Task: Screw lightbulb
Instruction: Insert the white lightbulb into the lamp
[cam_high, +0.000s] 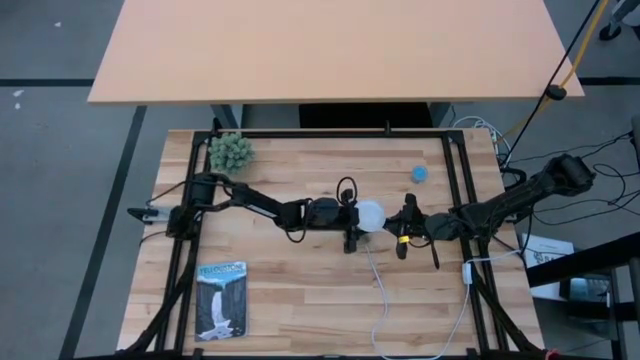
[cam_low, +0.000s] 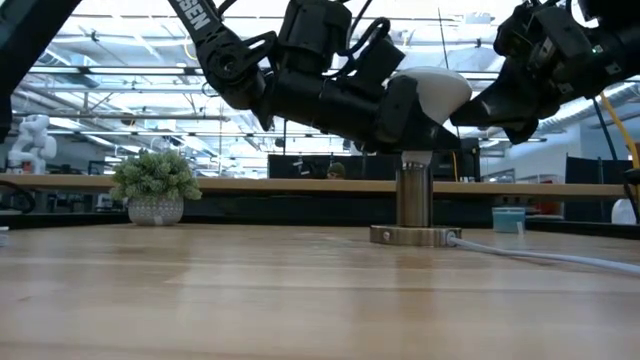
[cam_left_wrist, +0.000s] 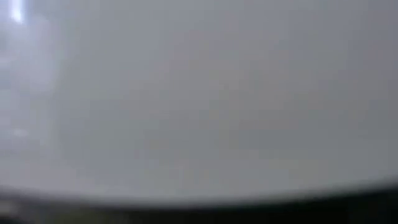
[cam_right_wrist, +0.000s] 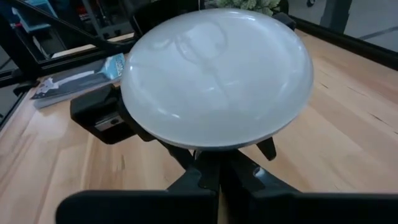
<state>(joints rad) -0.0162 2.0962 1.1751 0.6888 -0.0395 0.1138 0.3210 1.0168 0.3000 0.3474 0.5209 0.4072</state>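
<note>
The white lightbulb (cam_high: 371, 215) is at the table's middle, right above the metal socket (cam_low: 413, 195). The socket stands on its round base disc (cam_low: 413, 237). The bulb is tilted, its dome (cam_low: 436, 88) turned up and toward the right arm, and its screw base is hidden. My left gripper (cam_high: 352, 216) reaches in from the left and is part open, holding the bulb, whose white surface fills the left wrist view (cam_left_wrist: 199, 99). My right gripper (cam_high: 404, 226) is shut, just right of the dome (cam_right_wrist: 217, 74); I cannot tell whether it touches the dome. My left gripper holds the lightbulb by its tapering part behind the dome (cam_low: 408, 105), coming nearly level from the table's left. The gripper's own body hides the place of contact. The bulb sits tilted over the socket's top (cam_low: 413, 156). I cannot tell whether its base is inside.
The socket's white cord (cam_high: 381, 290) runs to the near edge. A small potted plant (cam_high: 231, 151) stands at the far left. A small blue round object (cam_high: 419, 173) lies at the far right. A booklet (cam_high: 221, 300) lies at the near left.
</note>
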